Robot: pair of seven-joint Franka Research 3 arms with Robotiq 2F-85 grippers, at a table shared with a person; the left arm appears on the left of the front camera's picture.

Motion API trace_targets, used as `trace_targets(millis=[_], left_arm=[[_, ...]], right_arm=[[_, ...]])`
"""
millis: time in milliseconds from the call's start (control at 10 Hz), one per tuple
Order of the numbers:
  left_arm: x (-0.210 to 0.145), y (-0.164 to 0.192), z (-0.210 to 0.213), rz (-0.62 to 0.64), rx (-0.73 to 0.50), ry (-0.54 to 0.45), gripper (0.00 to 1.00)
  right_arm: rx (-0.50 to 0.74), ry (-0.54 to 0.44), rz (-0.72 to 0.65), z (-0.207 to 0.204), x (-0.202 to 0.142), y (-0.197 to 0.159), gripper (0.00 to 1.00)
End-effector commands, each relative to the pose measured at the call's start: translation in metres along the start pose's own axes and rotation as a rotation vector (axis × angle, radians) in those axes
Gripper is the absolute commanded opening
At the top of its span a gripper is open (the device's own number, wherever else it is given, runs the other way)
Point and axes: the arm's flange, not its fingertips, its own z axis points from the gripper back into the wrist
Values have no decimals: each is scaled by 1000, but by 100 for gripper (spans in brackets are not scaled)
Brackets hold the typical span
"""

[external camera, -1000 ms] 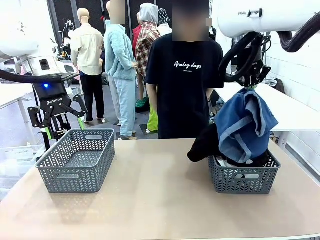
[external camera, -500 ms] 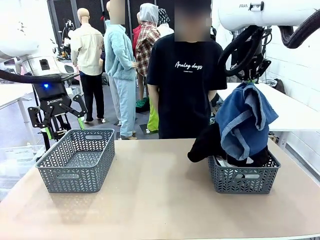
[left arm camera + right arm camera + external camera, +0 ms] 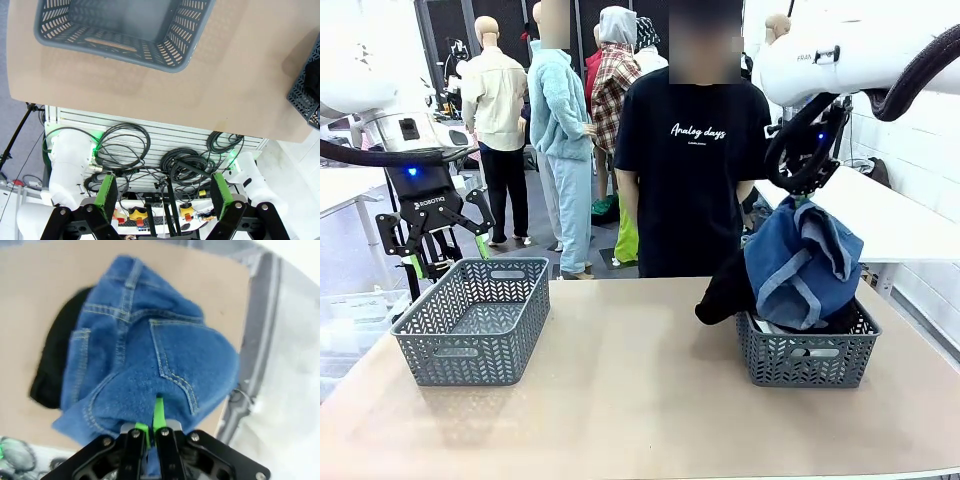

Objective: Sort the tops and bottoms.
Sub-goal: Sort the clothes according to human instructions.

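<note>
A blue denim bottom point(image 3: 798, 262) hangs bunched over the right grey basket point(image 3: 807, 362), and my right gripper point(image 3: 806, 196) is shut on its top fold. In the right wrist view the denim bottom point(image 3: 150, 355) hangs below my shut right gripper point(image 3: 152, 426), with a seam and pocket stitching showing. A black top point(image 3: 724, 290) droops over that basket's left rim and shows as a dark patch, the black top point(image 3: 54, 357), beside the denim. My left gripper point(image 3: 430, 250) hangs open behind the left grey basket point(image 3: 470, 320); its green pads point(image 3: 106, 192) stand wide apart with nothing between them.
A person in a black printed T-shirt point(image 3: 690, 170) stands at the far table edge, between the baskets. The left basket point(image 3: 125, 30) holds nothing. The tan table point(image 3: 630, 400) has open surface between and in front of the baskets. A white table point(image 3: 900, 220) stands at the right.
My right gripper has come down and slightly left with the denim bottom, which now hangs lower over the right basket. The left arm has not moved.
</note>
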Motion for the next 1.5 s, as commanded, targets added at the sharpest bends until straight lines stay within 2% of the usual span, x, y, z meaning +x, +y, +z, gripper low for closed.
trace_targets(millis=[0,300,500,800,900,1000,1100,1400], left_arm=[[-1,2,2,-3,-4,6,96],[-1,2,2,-3,-4,6,96],[-1,2,2,-3,-4,6,96],[-1,2,2,-3,-4,6,96],[-1,2,2,-3,-4,6,96],[-1,2,2,-3,-4,6,96],[-1,2,2,-3,-4,6,96],[-1,2,2,-3,-4,6,96]], right_arm=[[84,-13,30,-18,-13,-5,0],[223,14,59,-56,-16,-4,0],[255,49,52,-79,-15,-6,0],[279,132,57,-111,-15,1,0],[238,153,31,-105,-13,1,0],[245,109,39,-99,-14,-1,0],[245,109,39,-99,-14,-1,0],[229,178,66,-122,-4,8,0]])
